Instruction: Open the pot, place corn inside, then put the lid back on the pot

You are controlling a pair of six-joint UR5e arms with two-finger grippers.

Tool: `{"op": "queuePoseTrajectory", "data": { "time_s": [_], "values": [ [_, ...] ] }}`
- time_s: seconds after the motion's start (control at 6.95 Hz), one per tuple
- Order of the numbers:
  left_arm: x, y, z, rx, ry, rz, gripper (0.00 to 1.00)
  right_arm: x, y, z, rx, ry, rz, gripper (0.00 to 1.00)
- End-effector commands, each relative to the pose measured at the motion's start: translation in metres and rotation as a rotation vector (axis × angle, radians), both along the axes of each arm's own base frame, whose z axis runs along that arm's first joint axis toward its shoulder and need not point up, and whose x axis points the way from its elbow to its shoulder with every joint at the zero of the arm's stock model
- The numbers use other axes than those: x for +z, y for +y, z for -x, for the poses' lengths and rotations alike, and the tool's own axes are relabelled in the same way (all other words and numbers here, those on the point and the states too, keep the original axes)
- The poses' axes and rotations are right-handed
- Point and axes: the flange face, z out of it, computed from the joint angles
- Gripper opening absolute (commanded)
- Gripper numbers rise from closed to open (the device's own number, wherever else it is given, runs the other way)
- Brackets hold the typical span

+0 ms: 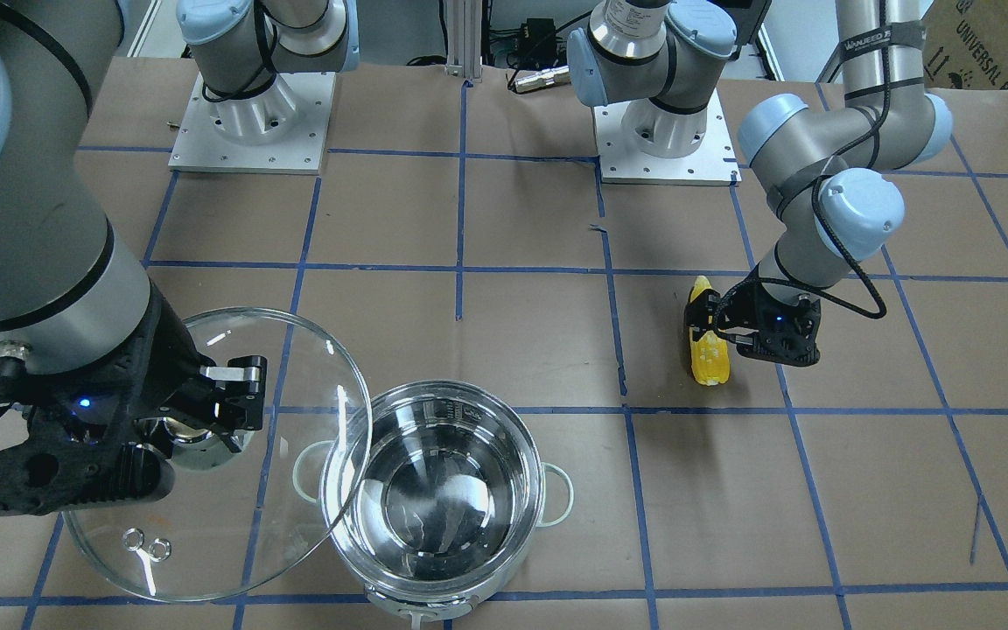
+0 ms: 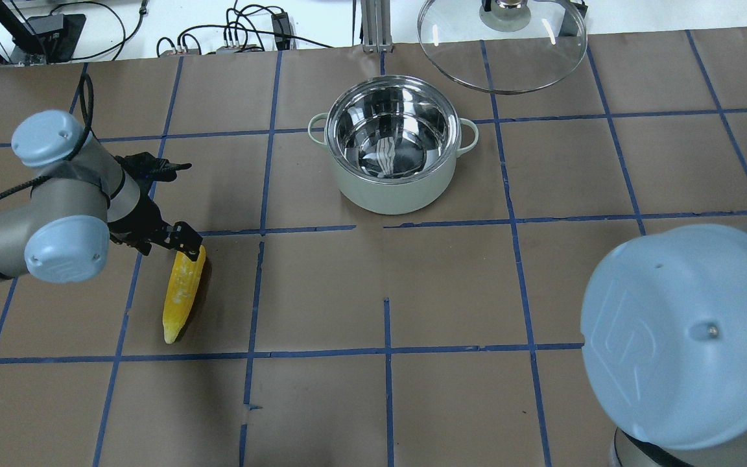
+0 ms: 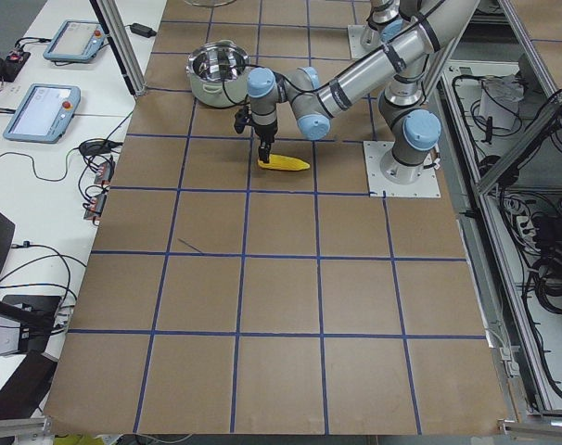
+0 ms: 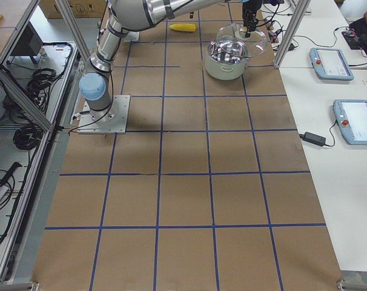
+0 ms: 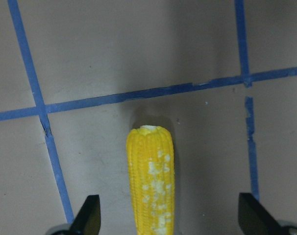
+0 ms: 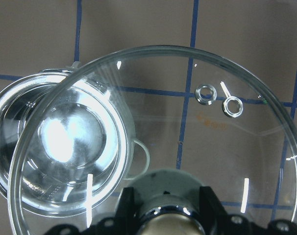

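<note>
On the taped brown desk (image 2: 373, 285) our left hand (image 2: 182, 240) hangs open astride the blunt end of the corn (image 2: 182, 292), its length running back toward our base, the uncovered pot (image 2: 396, 188) well apart to its right, our right hand (image 1: 193, 433) gripping the lid (image 2: 503, 58) aloft.

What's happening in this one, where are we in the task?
The right gripper is clamped on the knob of the lid and holds it off to one side of the pot, which stands open and empty. The corn lies on the table, not yet picked up. The left gripper is down over one end of it, fingers spread wide on either side without closing. So the pot is open, and the corn and the re-lidding are yet to be done.
</note>
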Motion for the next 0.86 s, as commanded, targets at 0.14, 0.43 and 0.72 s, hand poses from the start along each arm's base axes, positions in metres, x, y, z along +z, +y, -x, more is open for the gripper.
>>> {"op": "queuePoseTrajectory", "data": {
  "time_s": [0.14, 0.43, 0.72],
  "values": [
    [-0.029, 0.012, 0.002, -0.009, -0.007, 0.01, 0.84, 0.001, 0.001, -0.004, 0.002, -0.003, 0.003, 0.1],
    [-0.029, 0.012, 0.002, -0.006, -0.005, -0.001, 0.32, -0.001, 0.0, -0.004, 0.002, -0.004, 0.001, 0.1],
    [-0.022, 0.013, 0.007, 0.05, -0.007, -0.012, 0.22, -0.002, 0.0, -0.005, 0.001, -0.004, -0.002, 0.1]
  ]
}}
